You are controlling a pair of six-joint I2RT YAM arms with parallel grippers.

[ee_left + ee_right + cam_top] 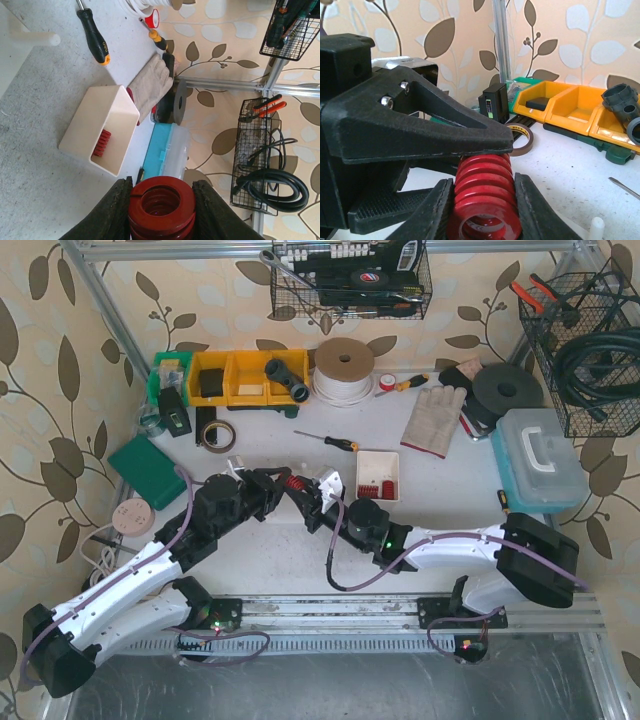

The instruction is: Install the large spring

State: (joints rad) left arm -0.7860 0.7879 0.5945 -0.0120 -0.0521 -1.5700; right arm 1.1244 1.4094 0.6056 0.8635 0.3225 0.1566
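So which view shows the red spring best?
Right wrist: the spring fills the foreground side-on, coils clear, between the right gripper's fingers. Left wrist shows it only end-on, clamped in the left gripper. The top view shows just a small red sliver.

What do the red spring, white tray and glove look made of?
Red spring: likely metal, glossy red coating, thick stiff coils.
White tray: probably plastic, smooth matte moulded walls.
Glove: fabric or soft leather, beige, creased; can't tell which.
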